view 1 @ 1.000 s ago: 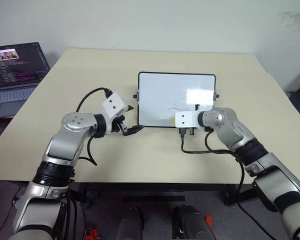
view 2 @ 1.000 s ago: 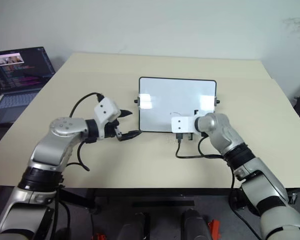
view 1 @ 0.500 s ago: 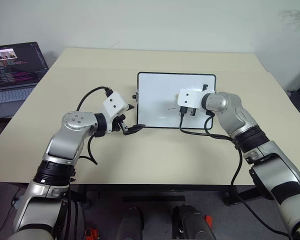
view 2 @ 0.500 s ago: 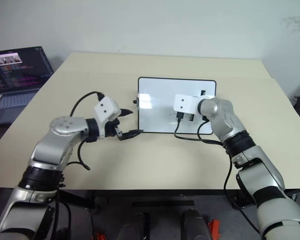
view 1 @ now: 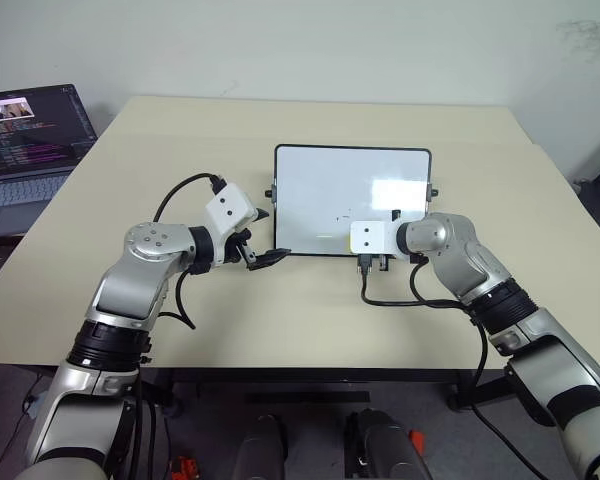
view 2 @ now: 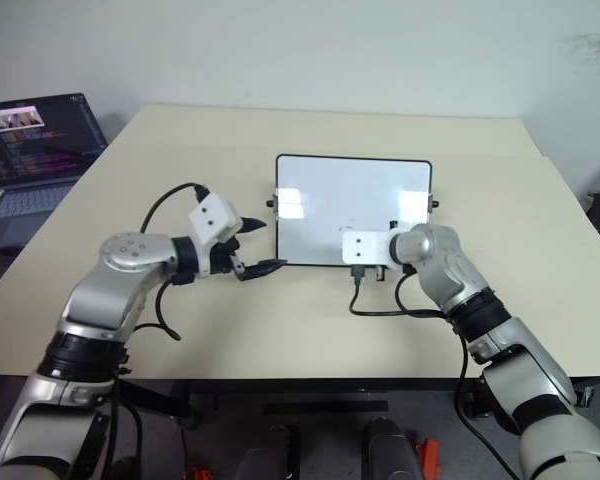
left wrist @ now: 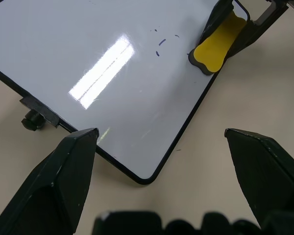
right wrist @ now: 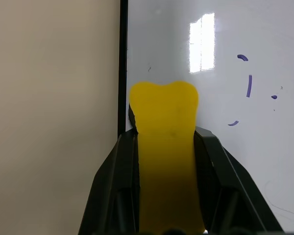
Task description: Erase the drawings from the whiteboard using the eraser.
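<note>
The beige table (view 1: 280,310) is carrying the whiteboard (view 1: 352,185), with a laptop (view 1: 25,140) running off at its far left edge and a plain pale wall behind.

Nearest, the right gripper (right wrist: 167,147) is clamping the yellow eraser (right wrist: 166,147) between both black fingers, the block poking out past the tips. Half a second ago this arm was reaching up over the middle of the board; it is now pulling back toward the near edge, so the eraser tip is sitting on the white surface just inside the black frame. Ahead of the tip and off to one side, the drawings (right wrist: 247,85) are remaining: a short arc, a dash, a small curve and a dot. Judgement: the stroke is running beside the marks rather than over them, so erasing is unfinished and the next pass needs shifting sideways onto them.

The left gripper (view 1: 263,243) is hovering with fingers spread wide, empty, just off the board's near left corner, unmoved over the last second.
</note>
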{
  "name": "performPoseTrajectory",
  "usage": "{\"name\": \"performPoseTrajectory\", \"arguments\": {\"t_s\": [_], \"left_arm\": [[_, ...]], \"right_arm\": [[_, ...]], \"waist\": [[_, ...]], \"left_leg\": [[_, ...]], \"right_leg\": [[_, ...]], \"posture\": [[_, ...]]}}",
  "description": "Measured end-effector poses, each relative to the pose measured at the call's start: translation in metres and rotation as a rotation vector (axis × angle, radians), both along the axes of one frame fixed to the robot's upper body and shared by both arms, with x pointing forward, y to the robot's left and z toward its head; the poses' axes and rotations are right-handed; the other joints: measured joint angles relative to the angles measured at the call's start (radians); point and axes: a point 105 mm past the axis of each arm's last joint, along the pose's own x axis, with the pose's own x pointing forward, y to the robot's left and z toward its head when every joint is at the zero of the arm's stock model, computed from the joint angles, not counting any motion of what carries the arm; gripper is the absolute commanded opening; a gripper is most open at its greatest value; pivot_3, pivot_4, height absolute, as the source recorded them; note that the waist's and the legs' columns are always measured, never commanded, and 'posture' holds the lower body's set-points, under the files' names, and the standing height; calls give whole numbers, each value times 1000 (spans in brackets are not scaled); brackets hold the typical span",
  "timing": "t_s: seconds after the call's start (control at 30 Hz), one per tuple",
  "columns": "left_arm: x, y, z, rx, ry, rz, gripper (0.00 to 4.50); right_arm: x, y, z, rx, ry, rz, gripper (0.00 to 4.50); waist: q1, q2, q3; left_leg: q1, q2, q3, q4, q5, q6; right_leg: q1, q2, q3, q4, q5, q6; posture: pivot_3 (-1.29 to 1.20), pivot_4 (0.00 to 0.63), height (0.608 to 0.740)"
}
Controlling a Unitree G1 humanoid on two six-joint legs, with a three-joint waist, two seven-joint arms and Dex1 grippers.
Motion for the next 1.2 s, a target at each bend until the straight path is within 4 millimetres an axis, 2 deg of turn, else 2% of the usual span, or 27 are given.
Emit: {"name": "performPoseTrajectory", "arguments": {"t_s": [0.07, 0.23, 0.43, 0.67, 0.97, 1.2], "left_arm": [[0, -1, 0, -3, 1, -1, 4500], [1, -1, 0, -4, 2, -1, 4500], [1, -1, 0, -4, 3, -1, 4500], [1, -1, -1, -5, 4, -1, 4500], [1, 0, -2, -6, 13, 1, 4500], [2, 1, -3, -5, 12, 1, 4500]], "right_arm": [[5, 0, 3, 12, -23, -15, 1107], [27, -10, 31, 47, -142, -105, 1107], [36, -15, 42, 60, -192, -130, 1107], [31, -12, 39, 60, -173, -111, 1107], [5, -8, 7, -16, -27, -10, 1105], [9, -8, 5, -9, -44, -29, 1105]], "waist": [[-1, 0, 0], [-1, 0, 0], [-1, 0, 0], [-1, 0, 0], [0, 0, 0], [-1, 0, 0]], "left_leg": [[0, 0, 0, 0, 0, 0], [0, 0, 0, 0, 0, 0], [0, 0, 0, 0, 0, 0], [0, 0, 0, 0, 0, 0], [0, 0, 0, -1, 0, 0], [0, 0, 0, 0, 0, 0]], "right_leg": [[0, 0, 0, 0, 0, 0], [0, 0, 0, 0, 0, 0], [0, 0, 0, 0, 0, 0], [0, 0, 0, 0, 0, 0], [0, 0, 0, 0, 0, 0], [0, 0, 0, -1, 0, 0]], "posture": [[0, 150, 740], [0, 150, 740], [0, 150, 740], [0, 150, 740], [0, 150, 740], [0, 150, 740]]}}
